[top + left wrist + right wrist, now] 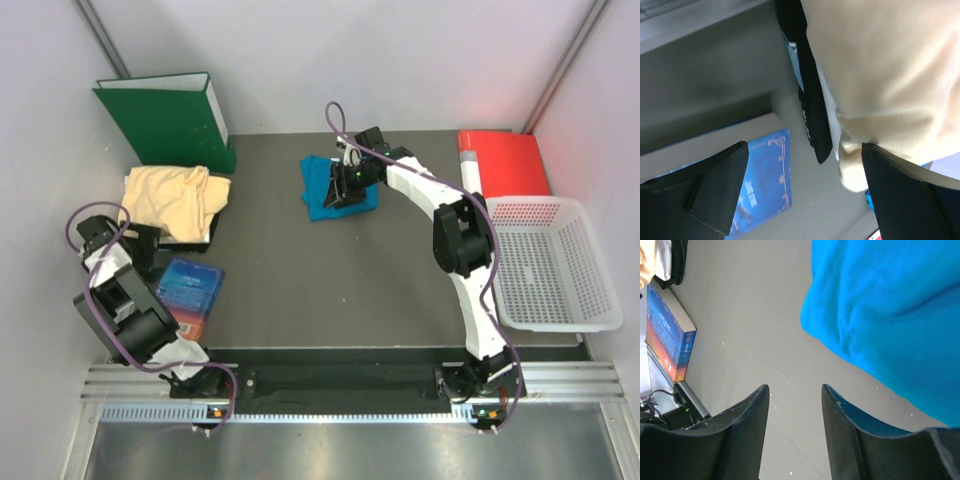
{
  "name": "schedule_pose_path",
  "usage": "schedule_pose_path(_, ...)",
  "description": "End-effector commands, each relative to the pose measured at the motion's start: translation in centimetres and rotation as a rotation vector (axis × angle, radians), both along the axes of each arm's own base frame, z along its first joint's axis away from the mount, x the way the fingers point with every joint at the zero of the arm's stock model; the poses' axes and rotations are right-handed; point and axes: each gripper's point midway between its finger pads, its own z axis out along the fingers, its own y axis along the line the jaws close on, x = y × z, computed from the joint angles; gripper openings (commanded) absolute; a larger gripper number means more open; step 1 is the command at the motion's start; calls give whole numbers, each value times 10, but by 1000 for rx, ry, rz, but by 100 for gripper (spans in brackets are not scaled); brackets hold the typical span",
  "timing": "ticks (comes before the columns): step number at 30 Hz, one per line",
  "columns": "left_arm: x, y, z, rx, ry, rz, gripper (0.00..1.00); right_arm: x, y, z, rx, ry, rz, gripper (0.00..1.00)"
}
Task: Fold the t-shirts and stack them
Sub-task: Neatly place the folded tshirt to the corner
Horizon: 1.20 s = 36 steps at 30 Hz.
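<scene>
The bright teal shirt [320, 195] lay bunched at the far centre of the grey table [320, 290]. It was well apart from the pale yellow shirt [175, 198], which was heaped at the far left, just in front of the upright green binder [165, 115]. The yellow shirt rested on a flat black item [190, 240], its hem draped past that item's edge. A blue book [190, 290] lay near the table's left edge, just beside the black item. The right gripper [794, 390] was at the teal shirt, jaws a little apart, with only bare table showing between them. The cloth's rounded edge lay just beyond the fingertips. The left gripper [805, 195] hung low by the yellow shirt, jaws wide apart, with one finger [900, 195] close against the hanging hem; contact could not be confirmed. Open table surface ran between the two shirts and toward the near edge. A red folder [505, 160] and a white basket [550, 260] lined the right side.
</scene>
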Motion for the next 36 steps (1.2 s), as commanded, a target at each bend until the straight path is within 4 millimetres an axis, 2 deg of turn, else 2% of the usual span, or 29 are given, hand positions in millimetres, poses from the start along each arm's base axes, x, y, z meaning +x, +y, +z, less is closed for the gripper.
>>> schedule_pose_path(1, 16, 14, -12, 18, -45, 24, 99, 14, 0, 17, 37, -44, -1, 47)
schedule_pose_path(9, 27, 15, -41, 19, -43, 25, 99, 17, -1, 21, 44, -37, -20, 49)
schedule_pose_path(13, 48, 9, -49, 20, -69, 0, 99, 18, -1, 22, 45, -35, -27, 49)
schedule_pose_path(15, 60, -4, -57, 4, -67, -32, 98, 18, -1, 24, 46, -35, -31, 49)
schedule_pose_path(17, 77, -12, -56, 6, -83, -52, 96, 19, -2, 24, 45, -35, -38, 50)
schedule_pose_path(18, 81, -17, -65, -11, -68, -62, 95, 19, -1, 24, 44, -34, -39, 50)
schedule_pose_path(19, 90, -18, -63, -8, -78, -73, 93, 19, -2, 25, 43, -34, -42, 50)
schedule_pose_path(20, 97, -27, -65, -15, -75, -94, 89, 19, -2, 25, 43, -33, -43, 50)
schedule_pose_path(22, 110, -32, -72, -28, -66, -119, 73, 19, -2, 25, 42, -35, -45, 50)
schedule_pose_path(23, 116, -41, -74, -46, -62, -145, 44, 20, -2, 26, 40, -36, -48, 50)
schedule_pose_path(25, 124, -48, -85, -81, -35, -171, 12, 21, -3, 26, 39, -38, -53, 50)
schedule_pose_path(26, 126, -55, -89, -92, -18, -181, 0, 21, -4, 25, 37, -34, -56, 50)
schedule_pose_path(32, 124, -82, -95, -166, 16, -251, 0, 23, -6, 25, 40, -38, -72, 50)
schedule_pose_path(36, 123, -117, -88, -213, 18, -371, 0, 24, -5, 23, 46, -35, -78, 51)
